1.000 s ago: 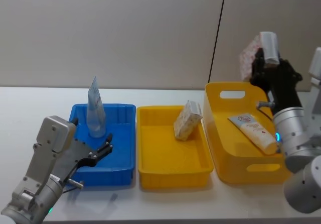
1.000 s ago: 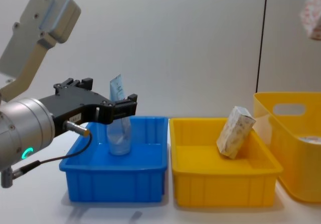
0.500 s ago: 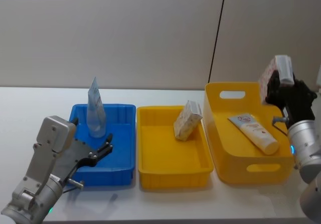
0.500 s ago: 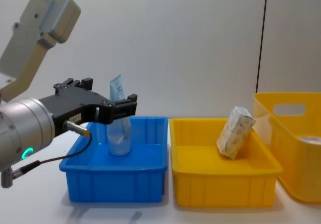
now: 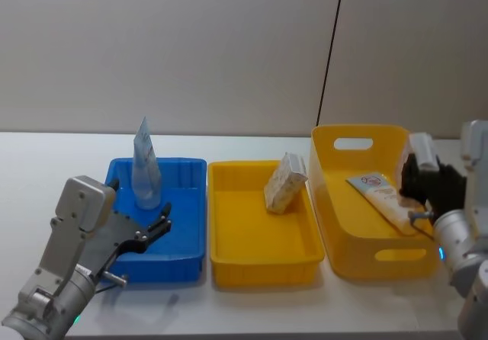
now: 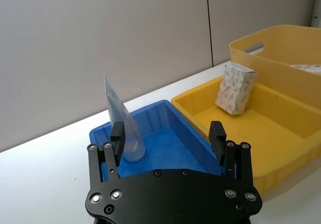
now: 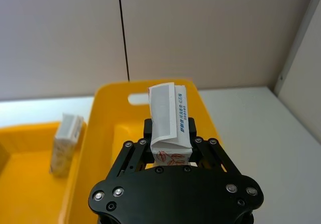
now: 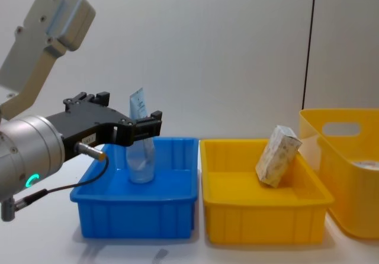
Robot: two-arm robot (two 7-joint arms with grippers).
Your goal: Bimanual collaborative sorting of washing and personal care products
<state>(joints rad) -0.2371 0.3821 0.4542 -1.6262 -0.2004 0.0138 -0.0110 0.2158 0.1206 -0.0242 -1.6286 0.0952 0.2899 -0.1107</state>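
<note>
Carton (image 7: 169, 121), white with red print, sits clamped in your right gripper (image 7: 170, 151) jaws above the tall yellow bin (image 5: 335, 203), poised for sorting; your left gripper (image 6: 169, 143) waits, jaws wide, before the blue tray's (image 5: 187, 237) translucent tube (image 5: 144, 168).

Pale blue tube (image 5: 145, 166) stands upright in the blue bin (image 5: 187, 237) on the left. Patterned carton (image 5: 284, 183) leans in the middle yellow tray (image 5: 259, 264). White red-logo tube (image 5: 383, 199) lies in the right bin (image 5: 358, 260); another carton (image 7: 169, 123) is held over it.

Left gripper (image 8: 137, 126) jaws apart, pale tube (image 8: 141, 151) upright in blue bin (image 8: 136, 216), carton (image 8: 277, 156) tilted in yellow tray (image 8: 263, 222)
</note>
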